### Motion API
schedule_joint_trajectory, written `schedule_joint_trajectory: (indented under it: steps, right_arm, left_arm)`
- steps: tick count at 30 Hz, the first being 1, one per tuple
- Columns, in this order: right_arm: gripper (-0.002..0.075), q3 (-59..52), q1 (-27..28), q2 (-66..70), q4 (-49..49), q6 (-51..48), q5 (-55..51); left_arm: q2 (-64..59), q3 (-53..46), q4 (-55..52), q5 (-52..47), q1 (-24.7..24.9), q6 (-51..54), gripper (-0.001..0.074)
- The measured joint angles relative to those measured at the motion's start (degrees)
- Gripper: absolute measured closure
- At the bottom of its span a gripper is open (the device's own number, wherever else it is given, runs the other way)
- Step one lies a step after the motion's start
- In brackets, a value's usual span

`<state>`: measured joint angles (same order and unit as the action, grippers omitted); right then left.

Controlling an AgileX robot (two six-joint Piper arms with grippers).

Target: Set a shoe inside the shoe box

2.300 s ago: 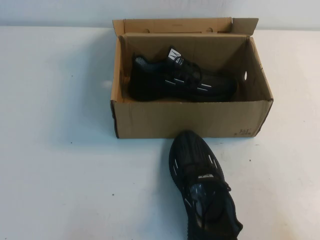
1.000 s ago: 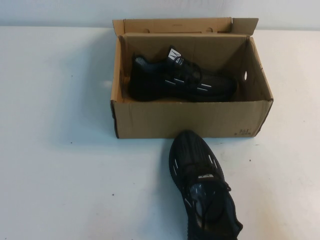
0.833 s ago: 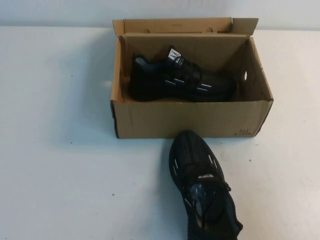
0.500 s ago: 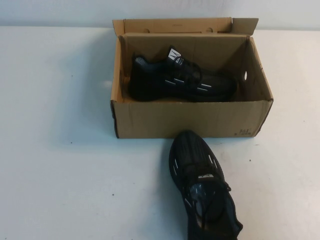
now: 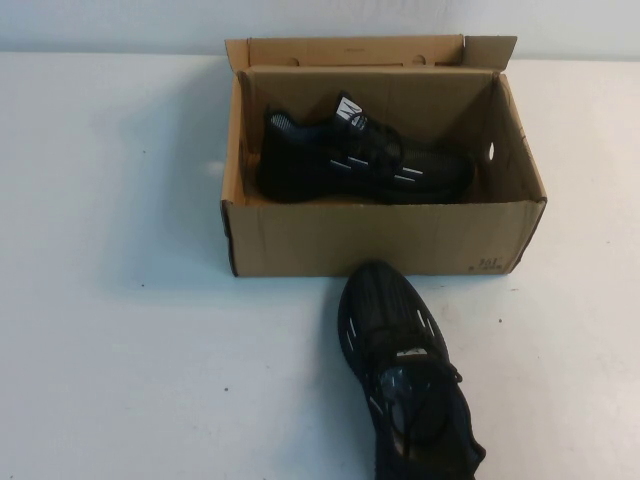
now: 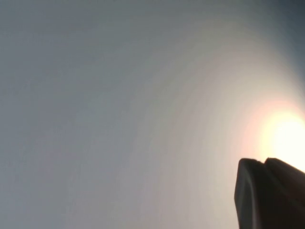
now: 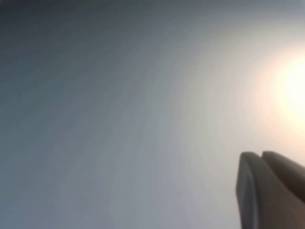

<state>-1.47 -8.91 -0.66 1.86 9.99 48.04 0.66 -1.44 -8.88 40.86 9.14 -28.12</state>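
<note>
High view: black mesh sneaker (image 5: 405,375) is lying on the table (image 5: 120,330), toe just beside the shoe box (image 5: 385,238); its look-alike (image 5: 365,160) is sitting inside. No arms showing.

Left wrist view: left gripper (image 6: 269,193) is facing blank surface; fingers shut, holding nothing.

Right wrist view: right gripper (image 7: 269,188), also shut and empty.

Judgement: grasp mid-body, lift clear of the near wall.

one shoe (image 5: 362,160) in shoe box (image 5: 385,238); second shoe (image 5: 405,375) before it.

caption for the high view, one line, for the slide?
One shoe lies inside the open box; its twin sits on the table in front; neither gripper in view.
</note>
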Motion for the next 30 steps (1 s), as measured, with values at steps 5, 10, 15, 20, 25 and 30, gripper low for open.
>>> schedule_joint_trajectory:
  steps: [5, 10, 15, 20, 25, 30]
  right_arm:
    - [0.0742, 2.2, 0.0, -0.2, -6.2, 2.2, 2.6]
    - [0.0742, 12.2, 0.0, -0.2, -7.3, 6.0, -4.6]
    - [0.0742, 24.8, 0.0, -0.2, -7.5, 7.4, -18.8]
    - [0.0742, 36.6, 0.0, 3.6, -7.5, 7.4, -40.4]
    - [0.0742, 44.2, 0.0, 13.8, -7.5, 7.3, -62.0]
    - [0.0742, 44.6, 0.0, 21.4, -8.0, 3.3, -74.9]
  left_arm:
    - [0.1, 1.7, -1.7, 4.5, 0.0, -0.1, 0.0739]
    - [0.1, 10.7, -3.7, -0.8, 0.0, -0.1, 0.0739]
    - [0.1, 21.5, -3.9, -10.4, 0.0, -0.1, 0.0739]
    - [-0.2, 30.8, -5.7, -26.7, 0.0, -0.6, 0.0739]
    - [-6.4, 36.7, -5.4, -45.3, 0.0, -1.5, 0.0739]
    - [-11.6, 36.8, -8.7, -60.7, 0.0, -0.2, 0.0739]
